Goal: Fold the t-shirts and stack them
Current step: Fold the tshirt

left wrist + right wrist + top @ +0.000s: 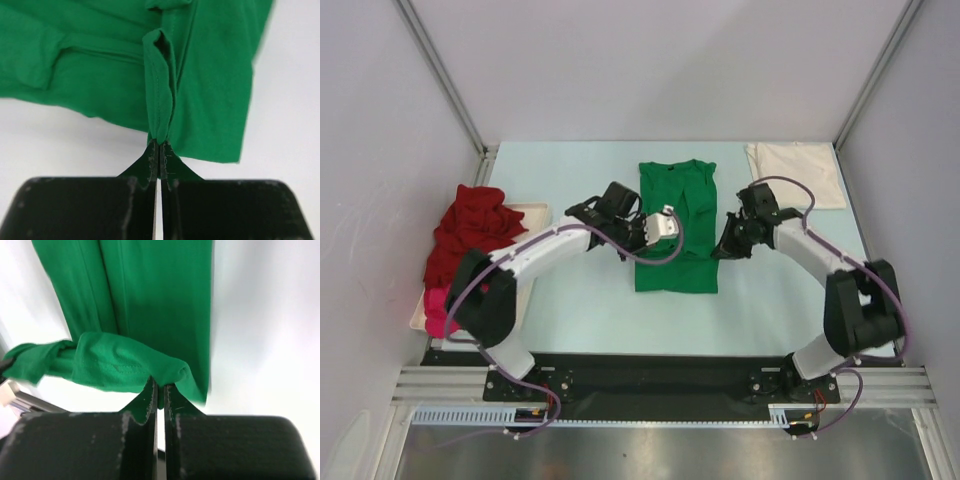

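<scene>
Axis: green t-shirt [677, 265] runs away from us, between our arms.
Grip: left gripper [160, 150], right gripper [159, 386] pinch opposite side edges.

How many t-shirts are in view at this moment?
4. Green t-shirt: table middle. Dark red t-shirt: heaped on the tray, left. Pink t-shirt: under the red one. Cream t-shirt: far right corner. Others may hide in the heap.

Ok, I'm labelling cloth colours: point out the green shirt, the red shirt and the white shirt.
green shirt [690, 272], top view, lower body panel.
red shirt [470, 228], top view, middle of the heap.
white shirt [798, 172], top view, centre of the cloth.
</scene>
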You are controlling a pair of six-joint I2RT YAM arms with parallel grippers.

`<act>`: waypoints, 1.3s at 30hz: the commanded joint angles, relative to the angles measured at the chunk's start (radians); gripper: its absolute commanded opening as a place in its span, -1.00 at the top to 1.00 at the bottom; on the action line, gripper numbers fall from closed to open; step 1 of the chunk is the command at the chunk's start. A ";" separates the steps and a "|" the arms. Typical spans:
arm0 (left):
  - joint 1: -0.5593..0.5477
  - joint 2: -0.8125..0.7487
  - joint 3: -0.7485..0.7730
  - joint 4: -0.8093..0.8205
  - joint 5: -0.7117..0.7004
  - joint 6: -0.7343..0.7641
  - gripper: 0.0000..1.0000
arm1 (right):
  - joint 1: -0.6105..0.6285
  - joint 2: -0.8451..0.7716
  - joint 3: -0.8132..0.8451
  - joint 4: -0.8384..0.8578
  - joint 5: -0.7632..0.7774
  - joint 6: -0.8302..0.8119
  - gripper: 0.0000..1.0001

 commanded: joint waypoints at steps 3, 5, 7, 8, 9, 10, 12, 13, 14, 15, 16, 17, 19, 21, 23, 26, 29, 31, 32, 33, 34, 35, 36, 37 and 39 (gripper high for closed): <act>0.061 0.154 0.141 0.068 -0.081 -0.034 0.99 | -0.072 0.205 0.189 0.114 -0.052 -0.108 1.00; 0.066 0.211 0.188 0.097 -0.115 -0.034 0.99 | -0.090 0.269 0.220 0.115 -0.055 -0.111 1.00; 0.069 0.258 0.220 0.112 -0.127 -0.034 0.99 | -0.096 0.302 0.252 0.123 -0.066 -0.116 1.00; 0.075 0.272 0.251 0.114 -0.127 -0.032 0.99 | -0.101 0.328 0.263 0.123 -0.070 -0.117 1.00; 0.077 0.286 0.265 0.114 -0.127 -0.032 0.99 | -0.104 0.345 0.274 0.122 -0.075 -0.123 1.00; 0.078 0.313 0.280 0.112 -0.132 -0.031 0.99 | -0.103 0.357 0.292 0.122 -0.076 -0.127 1.00; 0.081 0.338 0.309 0.115 -0.144 -0.032 1.00 | -0.116 0.392 0.305 0.128 -0.073 -0.128 1.00; 0.081 0.361 0.317 0.120 -0.153 -0.032 1.00 | -0.122 0.402 0.314 0.134 -0.076 -0.125 0.95; 0.083 0.372 0.328 0.120 -0.160 -0.032 0.99 | -0.127 0.411 0.320 0.140 -0.075 -0.121 0.71; 0.083 0.381 0.331 0.128 -0.187 -0.035 0.99 | -0.142 0.423 0.325 0.146 -0.078 -0.116 0.54; 0.083 0.401 0.334 0.135 -0.202 -0.035 0.96 | -0.149 0.428 0.331 0.155 -0.079 -0.108 0.35; 0.083 0.410 0.339 0.144 -0.216 -0.041 0.86 | -0.156 0.431 0.346 0.160 -0.073 -0.104 0.06; 0.083 0.439 0.342 0.187 -0.281 -0.052 0.65 | -0.179 0.428 0.364 0.161 -0.063 -0.102 -0.04; 0.084 0.478 0.363 0.230 -0.348 -0.093 0.58 | -0.196 0.409 0.394 0.142 -0.028 -0.105 -0.10; 0.086 0.502 0.418 0.230 -0.432 -0.135 0.56 | -0.196 0.344 0.389 0.140 0.027 -0.117 -0.13; 0.089 0.528 0.475 0.246 -0.482 -0.161 0.52 | -0.188 0.244 0.323 0.154 0.089 -0.133 -0.17; 0.089 0.522 0.523 0.247 -0.502 -0.178 0.12 | -0.178 0.163 0.233 0.148 0.112 -0.136 -0.17; 0.089 0.484 0.543 0.218 -0.497 -0.207 0.02 | -0.169 0.124 0.158 0.135 0.092 -0.125 -0.17; 0.089 0.460 0.537 0.194 -0.438 -0.213 0.02 | -0.155 0.092 0.133 0.125 0.073 -0.117 -0.18; 0.087 0.390 0.517 0.153 -0.381 -0.215 0.02 | -0.141 0.072 0.101 0.109 0.071 -0.095 -0.18; 0.083 0.345 0.424 0.145 -0.312 -0.201 0.02 | -0.129 0.052 0.037 0.109 0.069 -0.084 -0.19; 0.068 0.297 0.361 0.146 -0.263 -0.181 0.01 | -0.113 0.029 -0.003 0.114 0.068 -0.070 -0.22; 0.052 0.209 0.292 0.152 -0.191 -0.154 0.00 | -0.075 0.002 -0.034 0.126 0.063 -0.047 -0.25; 0.011 0.170 0.167 0.149 -0.174 -0.086 0.00 | -0.060 -0.005 -0.077 0.123 0.057 -0.038 -0.26; -0.038 0.077 0.052 0.126 -0.170 -0.016 -0.02 | -0.011 -0.006 -0.105 0.122 0.049 -0.021 -0.27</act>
